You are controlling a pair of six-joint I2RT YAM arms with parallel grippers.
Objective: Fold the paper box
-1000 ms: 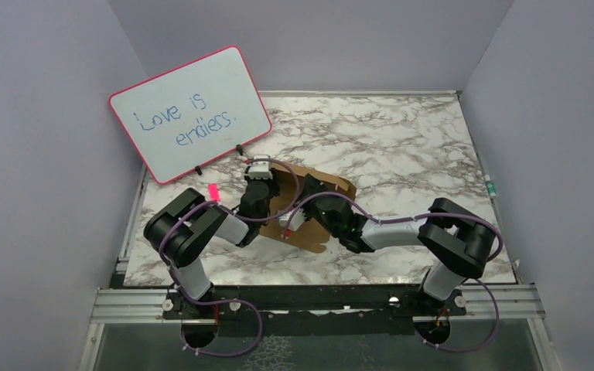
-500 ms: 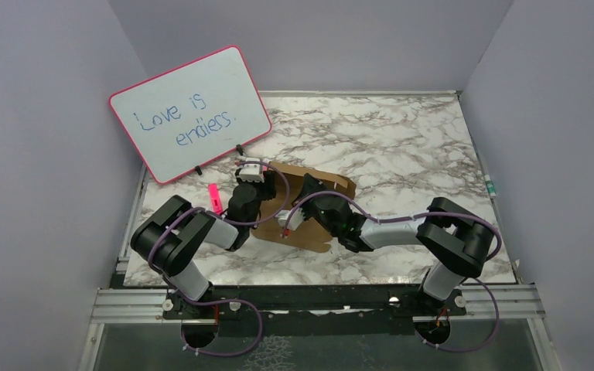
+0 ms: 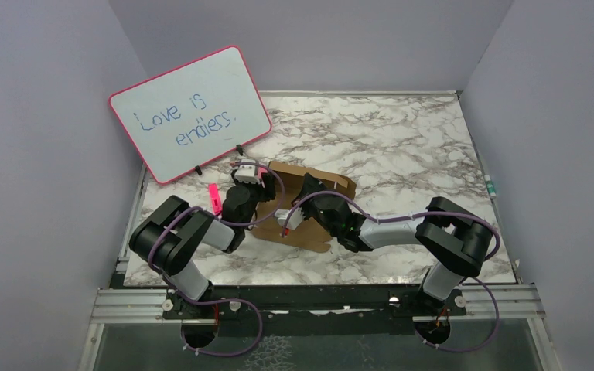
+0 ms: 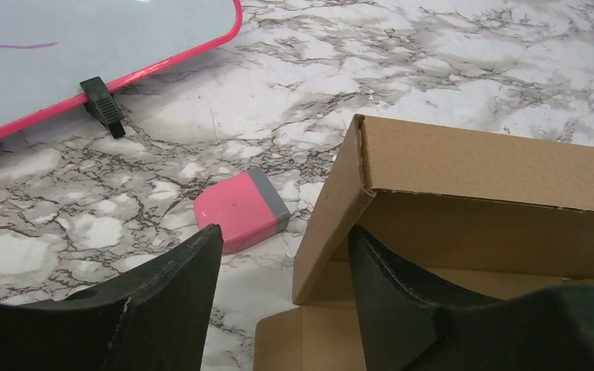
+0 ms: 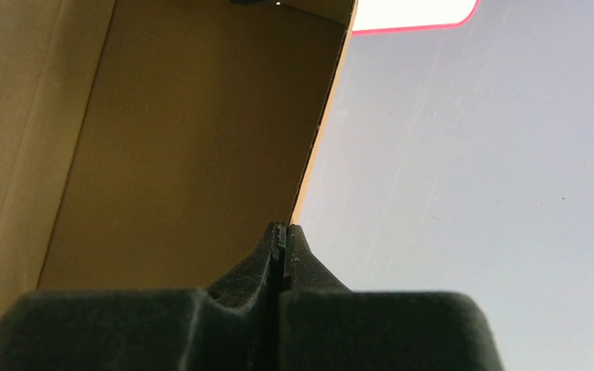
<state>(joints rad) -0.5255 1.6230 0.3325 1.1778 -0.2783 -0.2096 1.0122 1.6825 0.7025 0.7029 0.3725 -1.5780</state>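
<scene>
Plain brown corrugated cardboard box [image 4: 472, 170] roughly half folded, I judge: one wall stands between my left gripper's [image 4: 282, 239] parted fingers, unclamped; my right gripper [image 5: 281, 232], closed on nothing, touches another wall's edge; flaps remain.

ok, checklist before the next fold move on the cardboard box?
1. left gripper open, one finger on each side of the paper box raised wall: ok
2. right gripper shut, nothing between its fingers: ok
3. right gripper pressing the paper box down: cannot tell
4. wall standing up at its crease: ok
5. pink eraser beside the paper box, not touching it: ok
6. whiteboard apart from the paper box: ok
</scene>
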